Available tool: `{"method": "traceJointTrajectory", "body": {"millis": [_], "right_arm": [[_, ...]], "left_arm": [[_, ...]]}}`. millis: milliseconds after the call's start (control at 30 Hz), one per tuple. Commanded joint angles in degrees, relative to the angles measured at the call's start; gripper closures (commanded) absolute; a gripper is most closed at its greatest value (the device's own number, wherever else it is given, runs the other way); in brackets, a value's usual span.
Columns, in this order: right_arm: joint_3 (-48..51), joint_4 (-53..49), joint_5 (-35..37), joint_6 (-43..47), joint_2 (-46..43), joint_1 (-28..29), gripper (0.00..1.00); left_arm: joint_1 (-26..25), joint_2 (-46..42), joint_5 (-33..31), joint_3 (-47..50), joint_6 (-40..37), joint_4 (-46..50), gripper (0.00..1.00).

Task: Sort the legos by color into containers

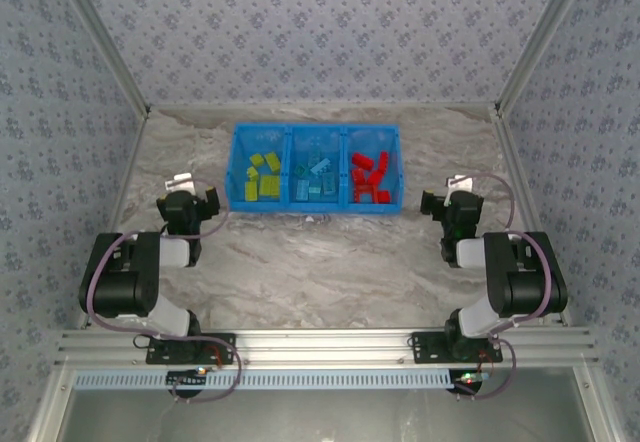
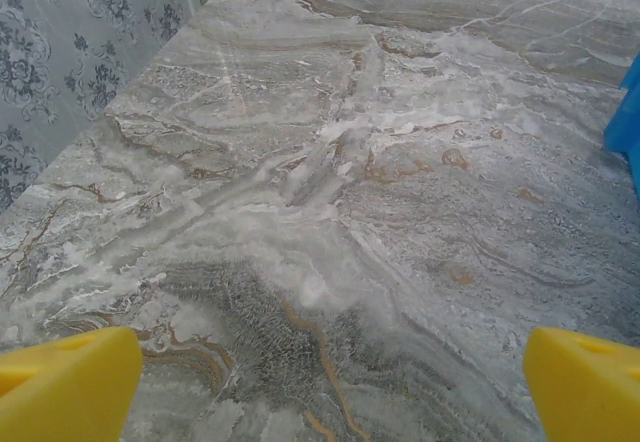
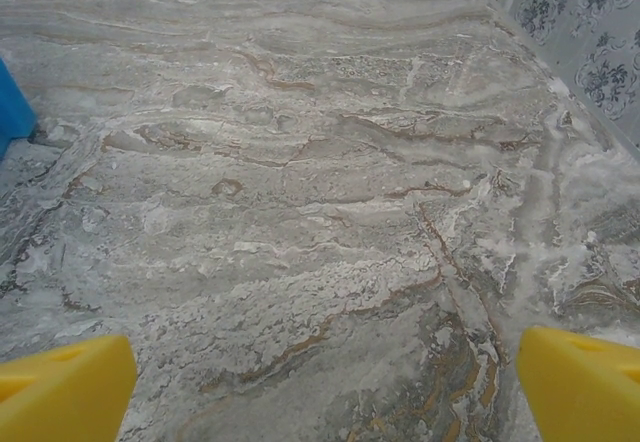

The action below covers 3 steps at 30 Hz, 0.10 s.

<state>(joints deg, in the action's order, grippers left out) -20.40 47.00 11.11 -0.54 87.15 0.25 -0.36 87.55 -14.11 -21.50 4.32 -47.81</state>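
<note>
The left tool (image 1: 188, 188) sat low over the marbled worktop (image 1: 320, 262), just left of the bin, with its yellow fingers (image 2: 65, 382) spread wide apart. The long blue bin (image 1: 316, 210) stood at the middle back of the worktop. Yellow-green legos (image 1: 262, 175) lay in its left compartment, light blue legos (image 1: 316, 177) in the middle one and red legos (image 1: 371, 179) in the right one. Right of the bin, the right tool (image 1: 452, 197) was also low over the worktop, fingers wide apart.
</note>
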Motion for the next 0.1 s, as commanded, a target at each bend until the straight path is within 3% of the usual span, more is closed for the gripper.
{"method": "traceJointTrajectory", "body": {"millis": [0,67], "right_arm": [[-0.6,1.7,0.3,0.3,0.0,-0.3,0.00],[-0.6,1.8,0.3,0.3,0.0,-0.3,0.00]], "left_arm": [[0.2,0.1,0.8,-0.7,-0.1,-1.1,0.02],[0.2,0.0,0.8,-0.7,-0.1,-1.1,0.02]]}}
